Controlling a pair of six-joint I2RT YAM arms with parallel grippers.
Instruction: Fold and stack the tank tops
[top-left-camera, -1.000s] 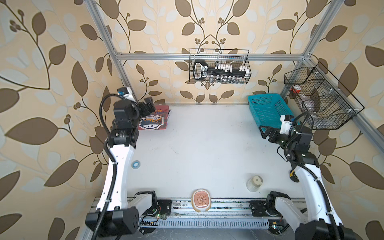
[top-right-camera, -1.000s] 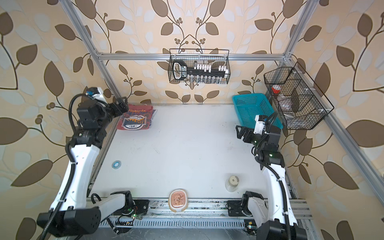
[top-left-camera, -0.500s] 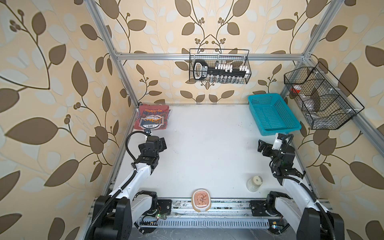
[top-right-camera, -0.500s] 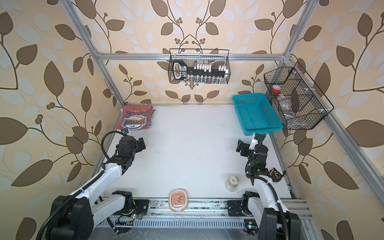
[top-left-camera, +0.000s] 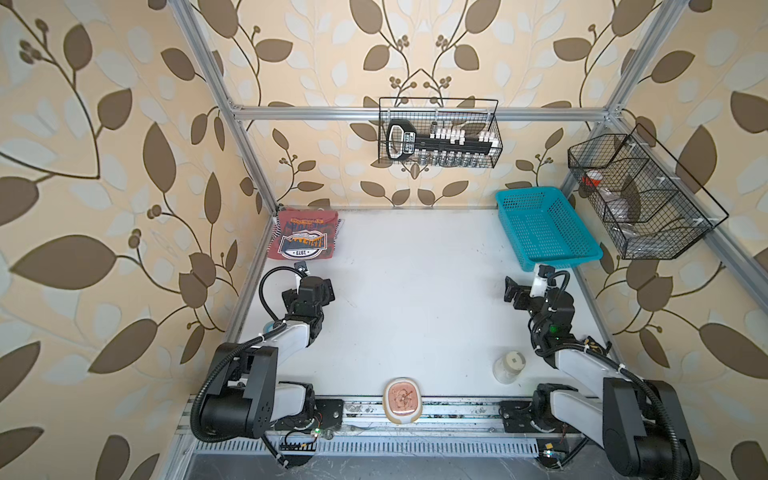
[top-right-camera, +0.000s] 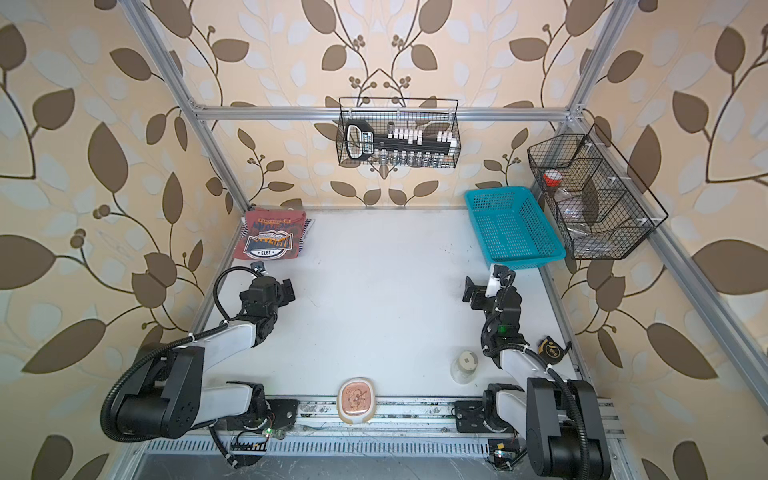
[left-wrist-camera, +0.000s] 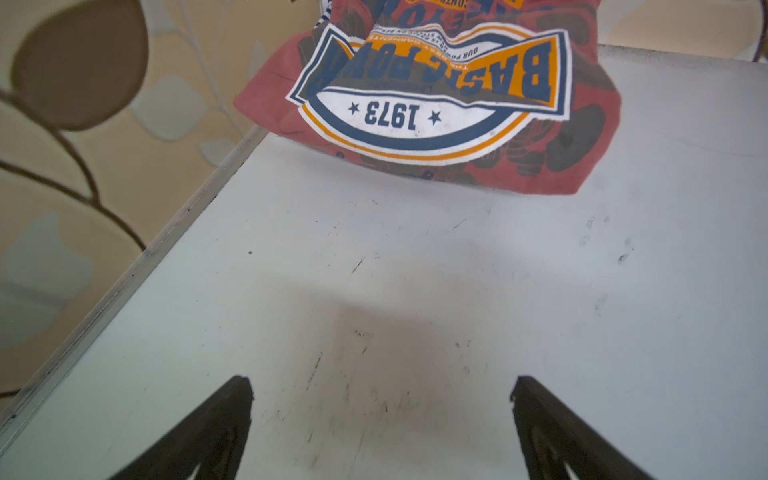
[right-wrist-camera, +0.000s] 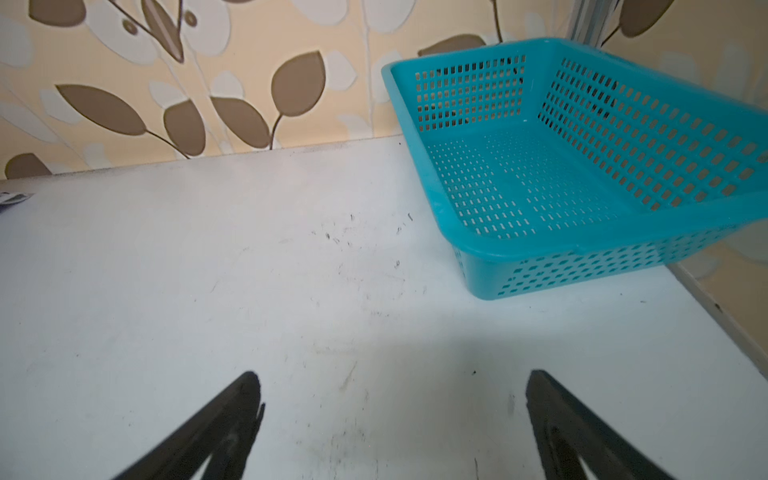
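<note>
Left pincer (left-wrist-camera: 382, 380), right pincer (right-wrist-camera: 392, 374) spread; only my left wrist view reads the upside-down badge (left-wrist-camera: 399, 116) on the far-left tank tops (left-wrist-camera: 266, 99).

White arm links (top-left-camera: 291, 334), black joints (top-left-camera: 245, 399), looped black cables (top-left-camera: 260, 293); left claw (left-wrist-camera: 380, 386), right claw (right-wrist-camera: 392, 382) black

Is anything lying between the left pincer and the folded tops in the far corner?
Nothing visible. In the left wrist view, only bare table lies between the open left pincer and the tank tops; they are apart.
</note>
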